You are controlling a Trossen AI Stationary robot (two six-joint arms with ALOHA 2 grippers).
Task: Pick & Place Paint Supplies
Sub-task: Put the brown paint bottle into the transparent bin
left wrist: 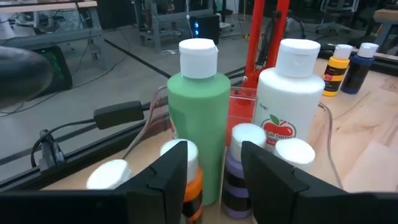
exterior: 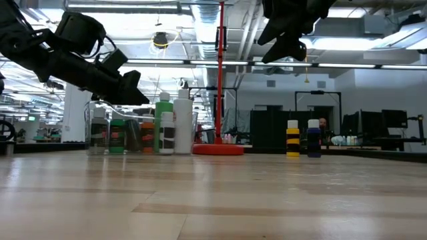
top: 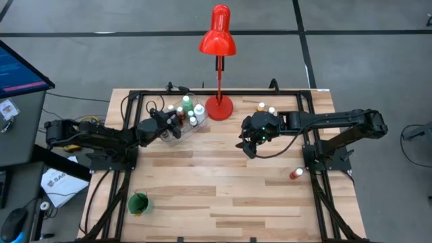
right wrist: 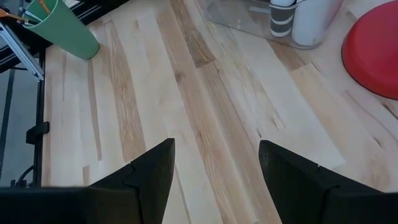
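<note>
My left pincer (left wrist: 214,177) hovers open and empty over the clear tray (top: 177,131) beside the red lamp (top: 217,40), where the paint bottles (left wrist: 198,118) stand packed together. My right pincer (top: 247,144) waits open, also near the lamp. The bottles look light, smooth plastic; I would grasp one at its cap.

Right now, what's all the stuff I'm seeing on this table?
Clear bin: one, see-through, far left, holding bottles.
Green bottle: one, white-capped, in the bin.
White bottle: one, tall, in the bin beside the green.
Yellow bottle and blue bottle: one each, far right edge.
Red bottle: one, standing by the right arm's base.
Green cup: one, near left corner.
Desk lamp: one, red, far middle.
Left claw: over the bin, open.
Right claw: above bare wood, open.
</note>
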